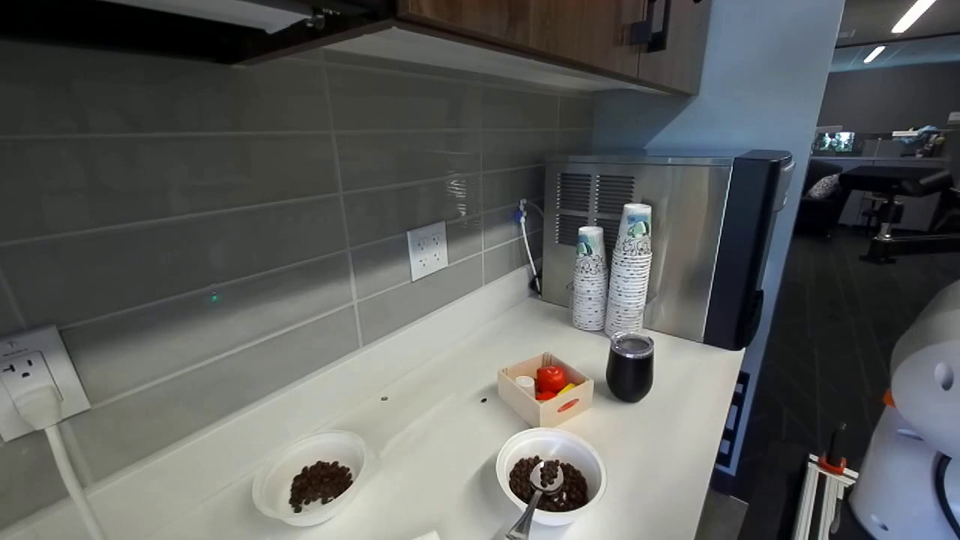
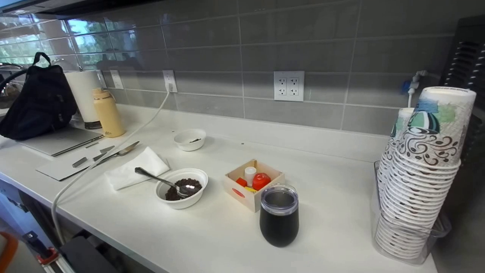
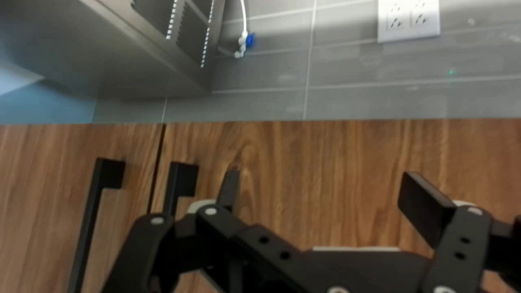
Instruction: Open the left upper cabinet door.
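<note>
The left upper cabinet door (image 3: 305,162) is a brown wood-grain panel filling the lower part of the wrist view, which looks upside down. It also shows at the top of an exterior view (image 1: 517,26). It looks closed, level with the neighbouring door. Its black bar handle (image 3: 181,179) is near the seam; its rest is hidden behind my gripper. My gripper (image 3: 321,195) is open and empty in front of the panel. The handle lies outside the jaws, left of the left finger in the picture. The gap to the door cannot be told. No exterior view clearly shows the gripper.
A neighbouring door (image 3: 53,195) with its own black handle (image 3: 87,219) is beyond the seam. Below stand a steel machine (image 1: 675,247), stacked paper cups (image 1: 630,285), a black tumbler (image 1: 630,375), a wooden box (image 1: 525,409) and white bowls (image 1: 502,465).
</note>
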Controlling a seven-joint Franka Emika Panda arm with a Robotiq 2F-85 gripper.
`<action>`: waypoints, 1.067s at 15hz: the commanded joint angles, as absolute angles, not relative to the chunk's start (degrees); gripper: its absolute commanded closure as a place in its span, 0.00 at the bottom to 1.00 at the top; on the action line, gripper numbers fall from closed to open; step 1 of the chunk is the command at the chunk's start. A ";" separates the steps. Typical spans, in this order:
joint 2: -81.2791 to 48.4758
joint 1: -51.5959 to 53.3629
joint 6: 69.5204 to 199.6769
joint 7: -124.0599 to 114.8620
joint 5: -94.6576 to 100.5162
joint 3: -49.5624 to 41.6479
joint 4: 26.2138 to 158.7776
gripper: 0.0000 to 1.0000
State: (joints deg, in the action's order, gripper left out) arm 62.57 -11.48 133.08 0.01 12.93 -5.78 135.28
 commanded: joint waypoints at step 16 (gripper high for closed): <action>41.75 -41.85 179.52 -6.95 11.61 4.43 133.29 0.00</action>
